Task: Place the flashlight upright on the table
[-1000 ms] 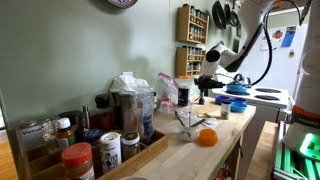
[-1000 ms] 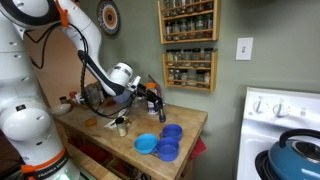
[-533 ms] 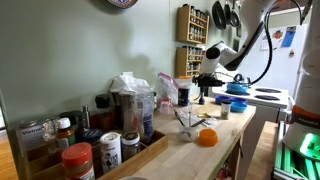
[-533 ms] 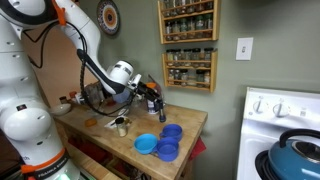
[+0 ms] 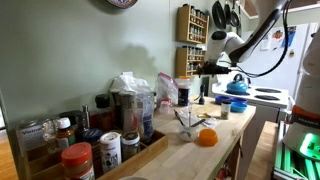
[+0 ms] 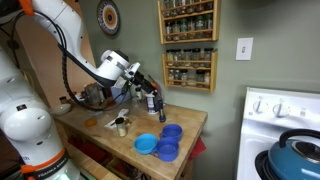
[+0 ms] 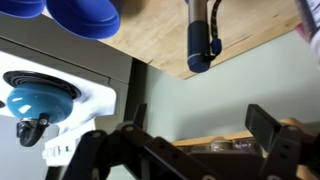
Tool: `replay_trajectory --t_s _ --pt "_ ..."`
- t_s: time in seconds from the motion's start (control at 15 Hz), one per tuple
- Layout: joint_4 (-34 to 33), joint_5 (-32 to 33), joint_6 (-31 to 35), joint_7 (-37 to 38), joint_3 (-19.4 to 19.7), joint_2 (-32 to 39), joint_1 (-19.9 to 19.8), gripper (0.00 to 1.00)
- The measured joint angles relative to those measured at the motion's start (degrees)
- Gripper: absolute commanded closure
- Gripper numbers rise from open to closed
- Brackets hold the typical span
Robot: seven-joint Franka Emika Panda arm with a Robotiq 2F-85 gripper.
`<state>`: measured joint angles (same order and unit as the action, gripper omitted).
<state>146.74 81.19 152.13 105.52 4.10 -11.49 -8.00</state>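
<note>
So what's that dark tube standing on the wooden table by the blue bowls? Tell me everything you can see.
It is a flashlight: a slim cylinder, dark and glossy at the end nearer the wrist camera, greyer along the body, seemingly metal. It stands upright on the pale wooden table, touching nothing else; the open gripper hangs clear of it.

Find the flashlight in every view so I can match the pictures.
Exterior view: the flashlight stands small and dark near the table's far end, below the hand.
Exterior view: the flashlight stands upright mid-picture, beyond the blue bowls.
Wrist view: the flashlight is at top, right of centre, on the table.
Shared landmark: the blue bowls.
</note>
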Motion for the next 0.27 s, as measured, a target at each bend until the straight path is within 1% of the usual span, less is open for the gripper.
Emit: replay_trajectory --t_s 0.27 --pt "5.23 -6.12 14.18 -15.60 3.62 -7.72 -0.03 0.00"
